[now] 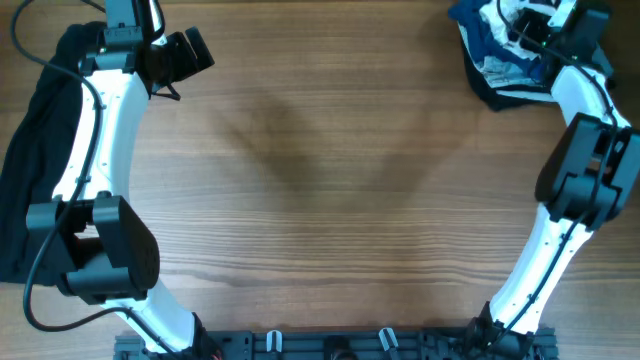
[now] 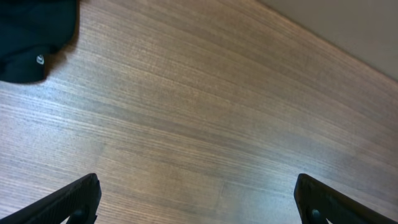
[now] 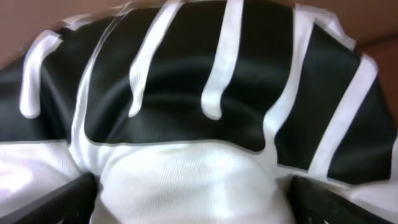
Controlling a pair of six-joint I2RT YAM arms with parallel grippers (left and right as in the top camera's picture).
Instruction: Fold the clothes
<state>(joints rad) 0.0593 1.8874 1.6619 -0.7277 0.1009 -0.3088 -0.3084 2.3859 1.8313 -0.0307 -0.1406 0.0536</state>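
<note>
Clothes heap (image 1: pixel 497 68) far right on table (image 1: pixel 320 200), another garment (image 1: pixel 25 140) along left edge.

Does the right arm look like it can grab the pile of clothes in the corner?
Probably yes. The right gripper sits right over the pile of clothes, fingers wide open on either side of black-and-white fabric, which bulges up between them.

I have the left arm (image 1: pixel 95 130) reaching up to the far left corner, and the left gripper (image 2: pixel 196 190) hangs with its jaws spread wide. The right arm (image 1: pixel 585 150) stretches to the far right corner. The right gripper (image 3: pixel 193 193) is tilted well forward, its jaws also wide apart.
</note>
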